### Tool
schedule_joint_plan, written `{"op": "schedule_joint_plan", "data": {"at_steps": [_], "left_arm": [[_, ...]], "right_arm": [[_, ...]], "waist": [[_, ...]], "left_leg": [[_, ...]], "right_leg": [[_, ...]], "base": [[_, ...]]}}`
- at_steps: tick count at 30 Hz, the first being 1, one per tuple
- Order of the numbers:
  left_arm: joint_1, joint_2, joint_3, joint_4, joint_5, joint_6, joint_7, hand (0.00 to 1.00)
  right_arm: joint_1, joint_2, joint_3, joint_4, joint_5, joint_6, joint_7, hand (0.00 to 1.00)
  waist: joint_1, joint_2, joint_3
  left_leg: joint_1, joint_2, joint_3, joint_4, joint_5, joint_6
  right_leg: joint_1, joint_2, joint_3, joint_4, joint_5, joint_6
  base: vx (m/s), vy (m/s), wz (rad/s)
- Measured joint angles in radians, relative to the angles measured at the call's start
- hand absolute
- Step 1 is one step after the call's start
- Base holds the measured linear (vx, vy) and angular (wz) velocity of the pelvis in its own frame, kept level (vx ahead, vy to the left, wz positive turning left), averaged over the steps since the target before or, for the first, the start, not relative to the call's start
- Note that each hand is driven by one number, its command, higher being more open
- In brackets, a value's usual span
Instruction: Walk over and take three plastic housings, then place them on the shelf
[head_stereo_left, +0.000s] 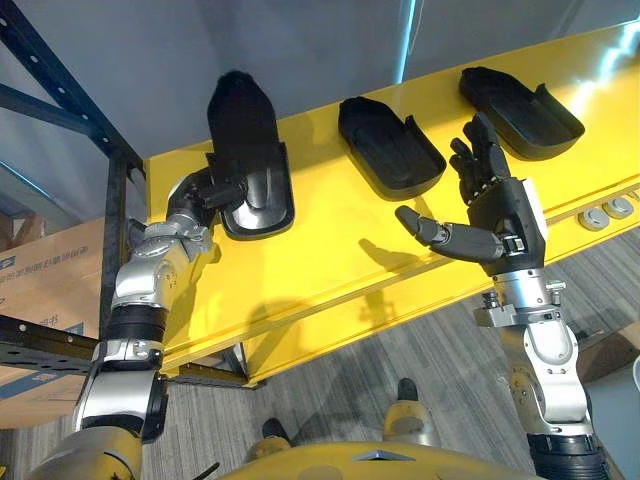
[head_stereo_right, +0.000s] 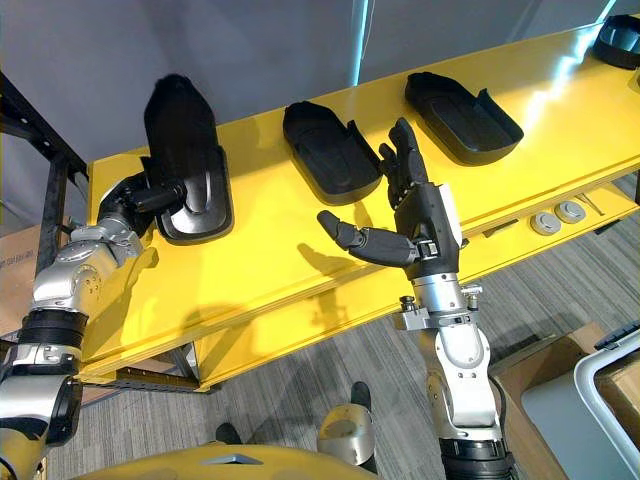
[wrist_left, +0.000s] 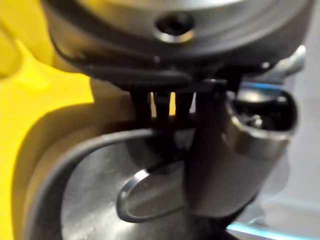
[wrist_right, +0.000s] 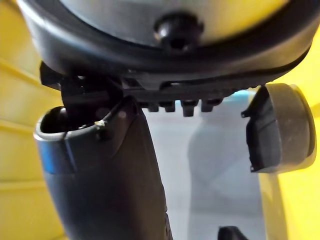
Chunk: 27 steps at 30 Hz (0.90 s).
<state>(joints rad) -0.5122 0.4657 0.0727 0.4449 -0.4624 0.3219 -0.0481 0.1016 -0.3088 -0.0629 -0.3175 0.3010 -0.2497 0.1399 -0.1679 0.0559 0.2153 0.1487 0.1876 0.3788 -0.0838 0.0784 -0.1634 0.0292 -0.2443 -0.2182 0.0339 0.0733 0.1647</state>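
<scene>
"Where are the housings?"

"There are three in a row by the far edge of the worktop, with their long axes running from the near edge to the far edge. The left hand is clamped on the left long side of the left housing. Its far end shows past the far edge, and I can't tell if it's lifted or overhanging."

"And the other arm?"

"The right hand hangs empty, fingers straight and thumb spread. The middle housing lies just farward and leftward of it, closer than the right housing. Both lie hollow side up with nothing in them. I'd guess the middle one is its pick."
</scene>
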Motion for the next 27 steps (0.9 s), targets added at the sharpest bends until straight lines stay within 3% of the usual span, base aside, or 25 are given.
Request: {"op": "schedule_joint_plan", "data": {"at_steps": [16,27], "left_arm": [[-0.011,-0.070,-0.003,0.032,-0.007,-0.044,0.226,1.00],[0.028,-0.105,0.000,-0.040,0.123,-0.050,0.240,1.00]], "right_arm": [[0.000,0.009,0.054,0.000,0.000,0.000,-0.039,1.00],[0.000,0.042,0.078,0.000,-0.001,0.000,-0.056,1.00]], "waist": [[-0.002,-0.005,-0.002],[0.002,-0.013,-0.004]], "left_leg": [[0.001,0.001,-0.003,-0.001,0.005,0.002],[-0.002,0.003,-0.015,-0.001,0.010,0.002]], "right_leg": [[0.006,0.001,-0.003,-0.001,0.001,0.004],[0.009,0.002,-0.009,-0.002,0.003,0.006]], "base": [[0.00,0.000,0.00],[0.00,0.000,0.01]]}}
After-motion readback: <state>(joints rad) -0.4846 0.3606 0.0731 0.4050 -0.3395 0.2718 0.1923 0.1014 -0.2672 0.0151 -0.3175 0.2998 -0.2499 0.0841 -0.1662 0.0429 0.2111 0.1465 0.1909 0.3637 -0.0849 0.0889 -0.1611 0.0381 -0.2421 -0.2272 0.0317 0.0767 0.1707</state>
